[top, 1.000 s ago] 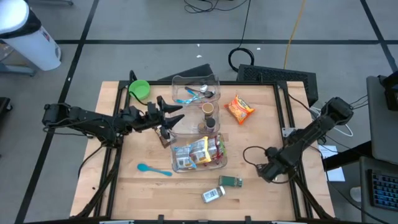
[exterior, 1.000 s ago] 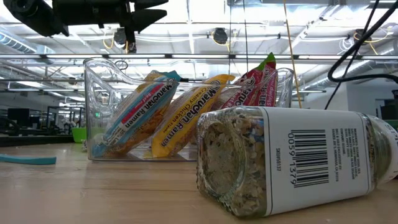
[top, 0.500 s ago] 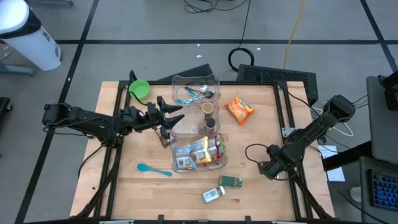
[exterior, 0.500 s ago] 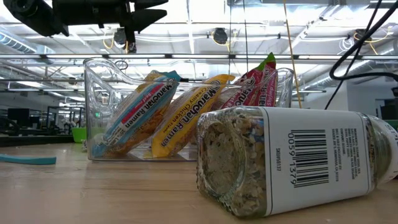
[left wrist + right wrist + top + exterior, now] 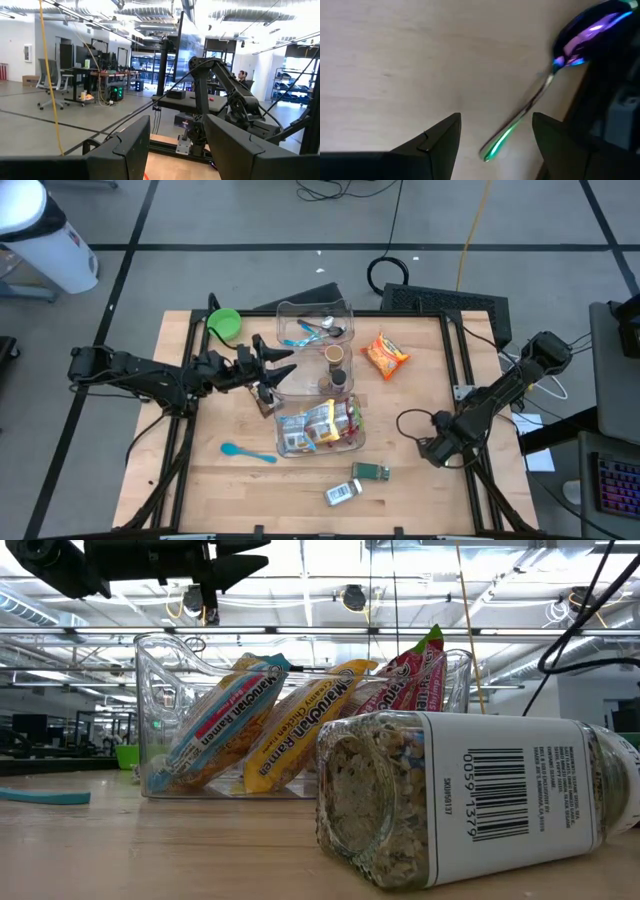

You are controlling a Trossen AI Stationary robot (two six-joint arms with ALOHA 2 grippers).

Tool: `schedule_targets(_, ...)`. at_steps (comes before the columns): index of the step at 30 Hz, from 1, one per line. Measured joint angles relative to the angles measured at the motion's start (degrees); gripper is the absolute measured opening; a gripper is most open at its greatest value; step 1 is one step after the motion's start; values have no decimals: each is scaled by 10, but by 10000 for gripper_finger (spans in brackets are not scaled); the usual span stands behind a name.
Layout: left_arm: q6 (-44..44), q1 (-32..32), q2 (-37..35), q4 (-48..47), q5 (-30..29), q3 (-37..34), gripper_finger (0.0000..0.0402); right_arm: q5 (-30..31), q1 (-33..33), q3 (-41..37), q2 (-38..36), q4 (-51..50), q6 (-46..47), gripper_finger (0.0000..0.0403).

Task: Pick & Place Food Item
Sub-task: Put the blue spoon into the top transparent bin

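over the counter (image 5: 200, 470), left fingers (image 5: 285, 362) stand apart, empty, beside a clear bin (image 5: 318, 427) of ramen packs (image 5: 300, 720). right fingers (image 5: 437, 137) hang parted above an iridescent spoon (image 5: 540, 95).

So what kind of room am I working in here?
Most likely a robotics lab or open workshop, not a kitchen: a bare wooden table on a taped concrete floor, desks with office chairs beyond it, exposed ceiling ducts, and the opposite robot arm on its metal frame.

Orange snack bag (image 5: 384, 355), green bowl (image 5: 224, 324)
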Motion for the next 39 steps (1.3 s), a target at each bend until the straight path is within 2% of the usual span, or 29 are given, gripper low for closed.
schedule_targets(7,0,0,0,0,0,0,198,-13,0,-4,0,-8,0,238)
schedule_targets(16,0,0,0,0,0,0,198,-12,11,-55,-3,67,20,237)
schedule_targets(27,-3,0,0,-2,2,0,198,42,12,-56,-6,82,-20,236)
schedule_targets(33,-16,-15,0,-12,20,0,198,65,11,-56,-20,81,-20,210)
schedule_targets(39,-15,-40,0,-13,20,0,198,77,10,-56,-26,70,-11,166)
